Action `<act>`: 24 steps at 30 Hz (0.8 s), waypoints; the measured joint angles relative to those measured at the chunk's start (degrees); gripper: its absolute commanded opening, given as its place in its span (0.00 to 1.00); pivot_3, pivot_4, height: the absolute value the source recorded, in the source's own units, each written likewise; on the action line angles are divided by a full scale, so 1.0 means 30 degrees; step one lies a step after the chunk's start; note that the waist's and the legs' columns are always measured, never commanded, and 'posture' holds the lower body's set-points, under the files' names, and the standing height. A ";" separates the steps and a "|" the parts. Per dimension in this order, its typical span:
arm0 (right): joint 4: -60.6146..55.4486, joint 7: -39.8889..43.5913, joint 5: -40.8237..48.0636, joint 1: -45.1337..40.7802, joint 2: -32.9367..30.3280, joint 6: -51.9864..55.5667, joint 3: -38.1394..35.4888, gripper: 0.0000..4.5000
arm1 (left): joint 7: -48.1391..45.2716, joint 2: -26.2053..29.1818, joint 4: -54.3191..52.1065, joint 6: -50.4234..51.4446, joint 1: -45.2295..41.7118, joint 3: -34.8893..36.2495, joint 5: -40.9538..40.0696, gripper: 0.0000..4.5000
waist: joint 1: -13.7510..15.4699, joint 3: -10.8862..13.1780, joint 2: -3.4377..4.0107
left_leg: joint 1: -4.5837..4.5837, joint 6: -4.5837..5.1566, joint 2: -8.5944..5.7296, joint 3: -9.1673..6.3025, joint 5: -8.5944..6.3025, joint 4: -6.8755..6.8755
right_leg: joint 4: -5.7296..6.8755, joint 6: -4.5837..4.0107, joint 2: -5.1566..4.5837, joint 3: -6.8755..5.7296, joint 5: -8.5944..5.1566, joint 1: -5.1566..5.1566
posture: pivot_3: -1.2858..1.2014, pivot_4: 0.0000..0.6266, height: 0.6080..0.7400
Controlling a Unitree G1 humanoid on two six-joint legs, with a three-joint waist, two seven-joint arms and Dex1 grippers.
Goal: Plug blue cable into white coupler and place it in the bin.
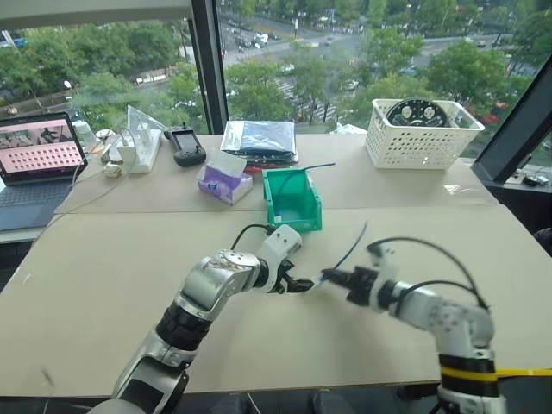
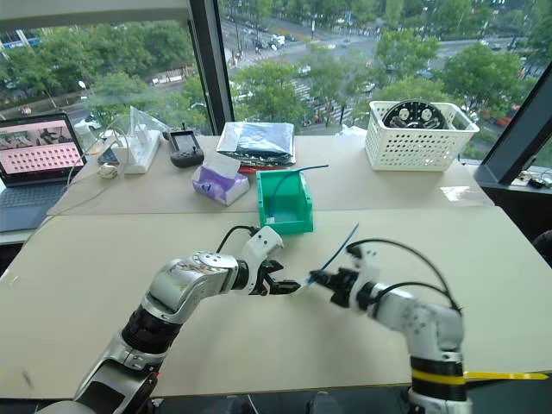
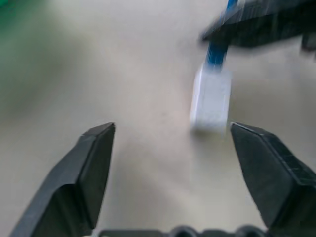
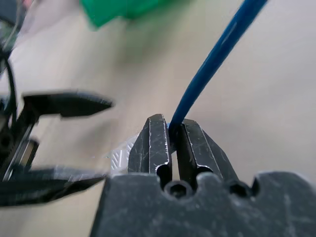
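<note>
**Kai:** Jaws status? Left gripper (image 3: 168, 143) first.

**Ren:** Left is released, black fingers (image 3: 91, 168) spread wide with bare worktop (image 1: 103, 285) between them. Nothing gripped.

**Kai:** And the right gripper (image 4: 173, 131)?

**Ren:** Clenched on the blue cable (image 4: 217, 54). Cable is pinched between the tips and rises up and away from them. In the head view it arcs up above the right hand, free end in the air.

**Kai:** White coupler (image 3: 211, 101)?

**Ren:** On the cable's end. In the left wrist view the blue plug end goes into the coupler's far face, and the right fingers hold the cable just behind it. Looks plugged in, but that view is blurred, so I can't confirm full seating.

**Kai:** Where is it relative to the left jaws?

**Ren:** Just ahead of them, nearer one fingertip than the other, not between the pads. No contact with either finger that I can see. It sits low over the worktop; can't tell if it's touching the surface.

**Kai:** Grippers relative to each other?

**Ren:** Tip to tip, near the middle of the worktop, close together, coupler between them.

**Kai:** Bin (image 1: 293, 200)?

**Ren:** Green, upright, beyond both grippers. A darker cable hangs over its rim. Coupler and blue cable are outside it.
</note>
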 measured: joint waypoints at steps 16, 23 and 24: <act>0.7705 0.3761 -0.3907 -1.0583 -0.1347 -0.5008 0.4888 0.00 | -0.1206 0.2443 -0.2246 -0.1663 0.2115 0.5692 -0.3051 0.99 | -0.0153 0.0179 0.0015 | -0.0075 -0.0005 -0.0016 0.0040 0.0002 0.0004 | 0.0000 -0.0004 0.0010 -0.0020 0.0013 -0.0086 | 0.52 0.24 1.00; 1.9197 0.6234 -0.9167 -1.5551 0.0480 -1.3293 0.7779 0.20 | 0.1780 0.1931 -0.1791 -0.4466 0.2243 0.7587 -0.1824 1.00 | -0.0291 0.0211 -0.0027 | -0.0087 -0.0062 0.0003 0.0033 0.0029 -0.0020 | 0.0054 -0.0030 0.0005 -0.0032 0.0065 -0.0099 | 0.52 0.24 1.00; 2.0269 0.6369 -0.9553 -1.5921 0.0622 -1.4088 0.7819 0.24 | 0.2063 0.1911 -0.1835 -0.4599 0.2367 0.7667 -0.1695 1.00 | -0.0252 0.0211 -0.0027 | -0.0092 -0.0077 0.0000 0.0030 0.0031 -0.0032 | 0.0047 -0.0020 -0.0001 -0.0036 0.0079 -0.0099 | 0.52 0.24 1.00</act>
